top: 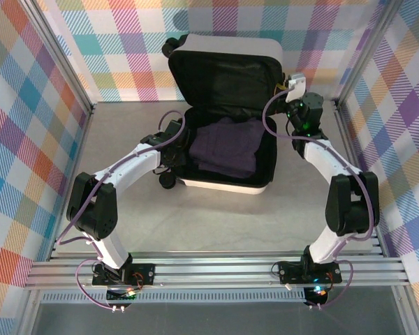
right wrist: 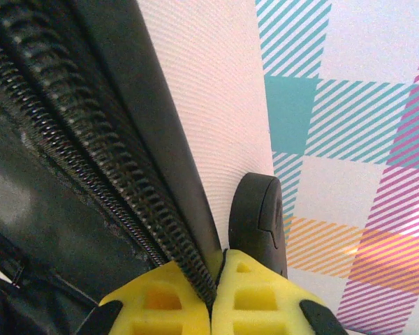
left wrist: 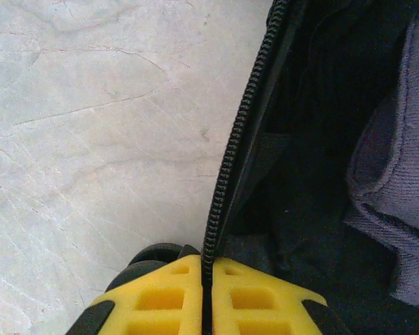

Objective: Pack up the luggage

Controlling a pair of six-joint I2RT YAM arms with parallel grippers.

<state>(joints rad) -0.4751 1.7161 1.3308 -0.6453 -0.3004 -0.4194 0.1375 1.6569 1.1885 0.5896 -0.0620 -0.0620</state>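
The luggage point(top: 227, 91) lies open on the bench point(top: 216, 223), from centre toward 12 o'clock in the top view. Its lower half lies flat and its lid point(top: 223, 47) stands upright against the plaid wall point(top: 126, 42). A folded purple garment point(top: 227, 150) lies in the lower half. The left fingers point(top: 180, 142) are at the 9 o'clock rim of the lower half. In the left wrist view these fingers point(left wrist: 195, 269) are pressed together on the black zipper seam point(left wrist: 230, 153), with the bench point(left wrist: 91, 139) to one side and the purple garment point(left wrist: 391, 174) to the other. The right fingers point(top: 283, 94) are at the 3 o'clock edge of the lid. In the right wrist view they point(right wrist: 227, 272) are clamped on the lid's zipper seam point(right wrist: 105, 139), just beside a black fitting point(right wrist: 260, 216).
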